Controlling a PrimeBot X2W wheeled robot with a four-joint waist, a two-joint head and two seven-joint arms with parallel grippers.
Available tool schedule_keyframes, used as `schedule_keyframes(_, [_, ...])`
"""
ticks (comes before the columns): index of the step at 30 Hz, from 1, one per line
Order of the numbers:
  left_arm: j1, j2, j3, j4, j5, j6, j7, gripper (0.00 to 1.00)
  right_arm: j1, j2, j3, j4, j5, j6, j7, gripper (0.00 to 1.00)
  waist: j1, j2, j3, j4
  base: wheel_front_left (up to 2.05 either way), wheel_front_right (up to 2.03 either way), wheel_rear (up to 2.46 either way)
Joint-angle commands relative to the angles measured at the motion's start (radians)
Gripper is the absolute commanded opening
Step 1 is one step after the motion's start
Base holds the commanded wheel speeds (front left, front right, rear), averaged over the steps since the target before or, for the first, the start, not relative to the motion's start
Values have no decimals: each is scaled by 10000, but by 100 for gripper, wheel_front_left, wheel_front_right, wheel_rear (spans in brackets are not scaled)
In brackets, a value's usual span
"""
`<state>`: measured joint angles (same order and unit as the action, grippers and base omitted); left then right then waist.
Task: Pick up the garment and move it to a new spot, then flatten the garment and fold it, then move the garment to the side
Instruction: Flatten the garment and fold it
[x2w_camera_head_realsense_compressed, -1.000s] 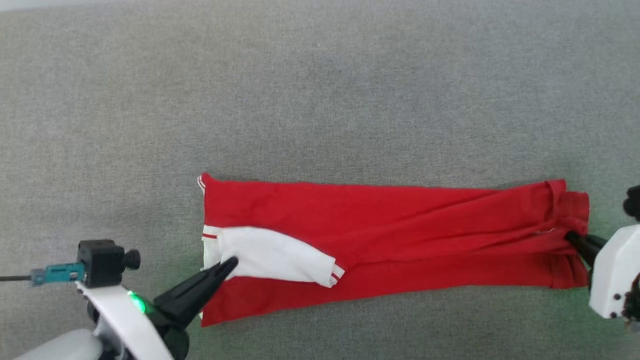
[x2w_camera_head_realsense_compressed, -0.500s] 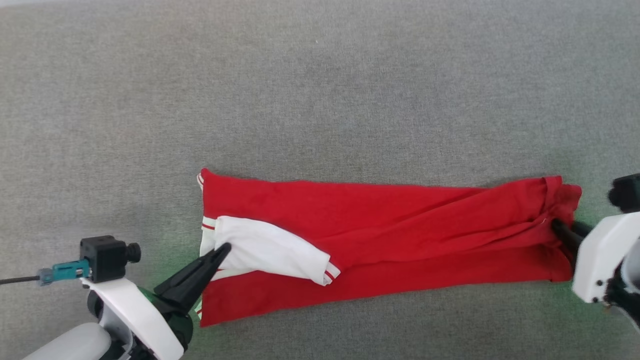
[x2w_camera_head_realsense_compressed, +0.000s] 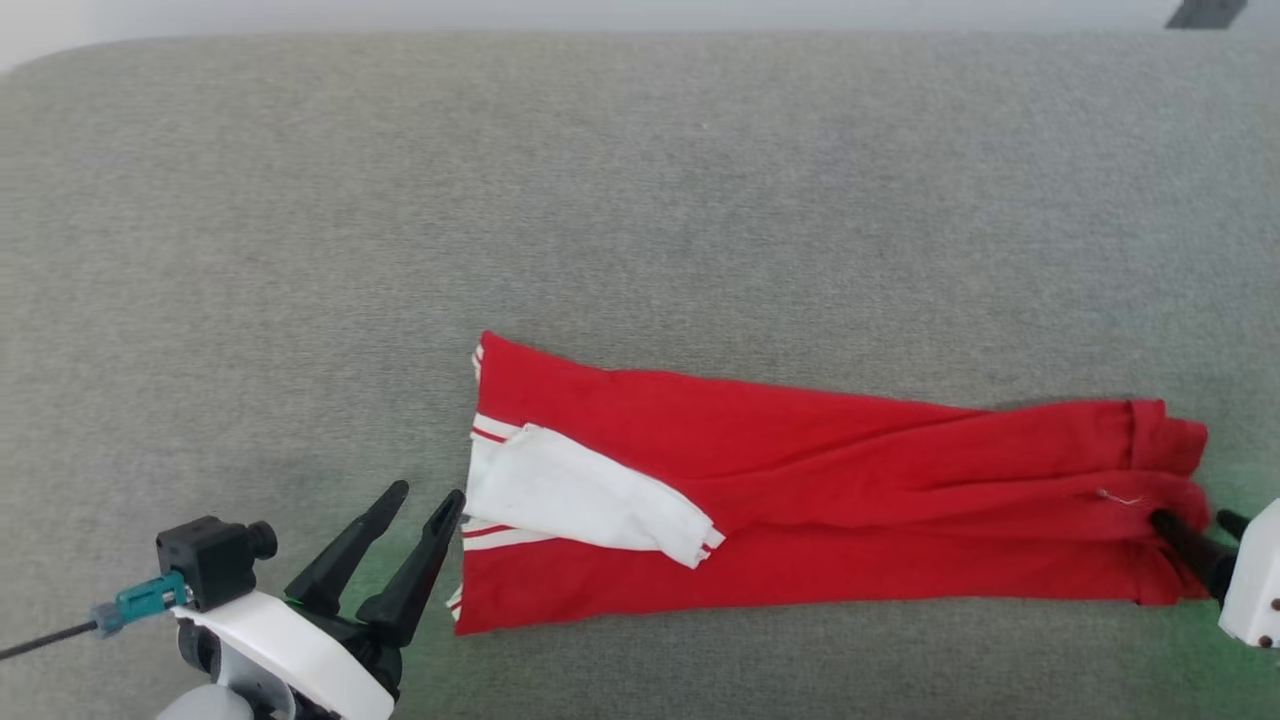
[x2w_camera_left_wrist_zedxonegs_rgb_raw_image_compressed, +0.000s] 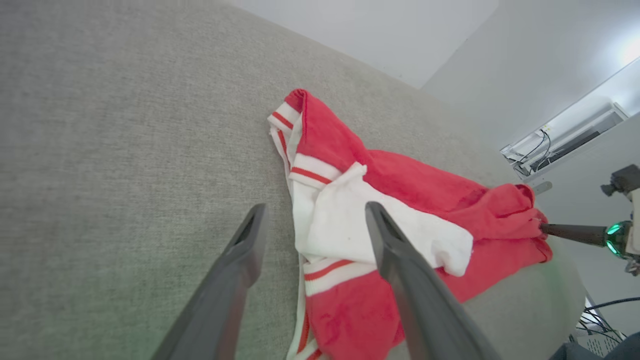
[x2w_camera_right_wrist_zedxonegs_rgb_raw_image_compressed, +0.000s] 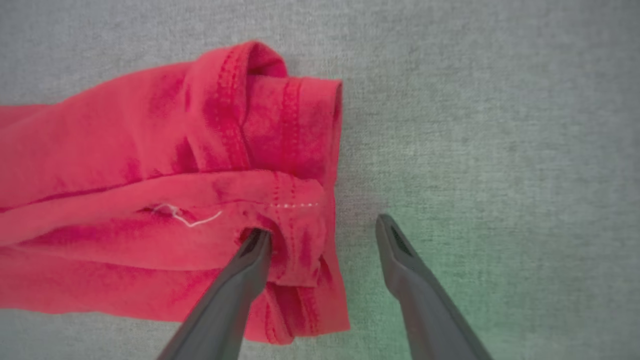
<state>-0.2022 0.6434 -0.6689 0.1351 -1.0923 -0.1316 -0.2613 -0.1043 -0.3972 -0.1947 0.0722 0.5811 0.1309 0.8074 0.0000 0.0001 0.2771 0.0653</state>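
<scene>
**Head view: both grippers open at the ends of a long-folded shirt**

Stretched left to right across the near part of the grey fabric surface (x2w_camera_head_realsense_compressed: 640, 200), the garment (x2w_camera_head_realsense_compressed: 850, 480) lies flat as a narrow red band with its sides turned in over the middle. One white sleeve (x2w_camera_head_realsense_compressed: 580, 495) rests on top at the left end, and striped trim (x2w_camera_head_realsense_compressed: 490, 432) shows at the seam beside it. To my eye that is a lengthwise fold laid down, with the cross folds and the move to the side not yet done.

The left gripper (x2w_camera_head_realsense_compressed: 428, 495) sits just off the shirt's left edge with its fingers spread wide, gripping nothing. Its wrist view shows one finger over the sleeve and the other over bare grey. The right gripper (x2w_camera_head_realsense_compressed: 1192, 520) is at the right end, by the bunched hem (x2w_camera_right_wrist_zedxonegs_rgb_raw_image_compressed: 285, 125). Its jaws are also wide apart. One fingertip pokes into a hem fold, the other stands clear over the surface, and no cloth is pinched.

One gripper at each end looks like the way to keep the band straight and taut. The hem end is still rumpled, though, and may want smoothing before the next fold.

I can read no brand, label or lettering anywhere. The only stray mark is a loose white thread (x2w_camera_right_wrist_zedxonegs_rgb_raw_image_compressed: 187, 217) near the hem.
</scene>
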Motion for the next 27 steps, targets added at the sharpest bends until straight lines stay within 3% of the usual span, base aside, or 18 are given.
schedule_keyframes(1, [71, -5, 60, 17, 154, 21, -48, 100, -73, 43, -1, 29, 31, -6, 29, 100, 0, -1, -86, 102, 0, 0, 0])
schedule_keyframes(3, [339, -511, 778, 220, 831, 21, -47, 100, -192, 118, 1, 371, -31, -6, 114, 100, 0, -1, -192, 292, 0, 0, 0])
schedule_keyframes(5, [449, -681, 1058, 280, 1100, 21, -47, 100, -221, 123, 30, 481, -26, -6, 179, 100, 0, -1, -229, 351, 0, 0, 0])
schedule_keyframes(15, [1423, -2111, 3070, 173, 4568, 23, -47, 100, -538, 142, -85, 1654, 0, -6, 806, 100, 0, -1, -550, 809, 0, 0, 0])
schedule_keyframes(24, [1978, -3032, 4433, -238, 6471, 23, -49, 100, -645, 532, -173, 2280, -291, -4, 1274, 100, 0, -1, -540, 1053, 0, 0, 0])
schedule_keyframes(25, [2041, -3138, 4516, -253, 6424, 23, -49, 100, -673, 569, -180, 2300, -304, -4, 1286, 86, 0, -1, -535, 1061, 0, 0, 0])
schedule_keyframes(26, [2082, -3160, 4557, -249, 6454, 23, -49, 100, -694, 603, -187, 2332, -346, -3, 1315, 49, 0, -1, -532, 1066, 0, 0, 0])
schedule_keyframes(27, [2094, -3162, 4609, -247, 6562, 23, -49, 100, -713, 631, -184, 2366, -376, -3, 1323, 41, 0, -1, -529, 1068, 0, 0, 0])
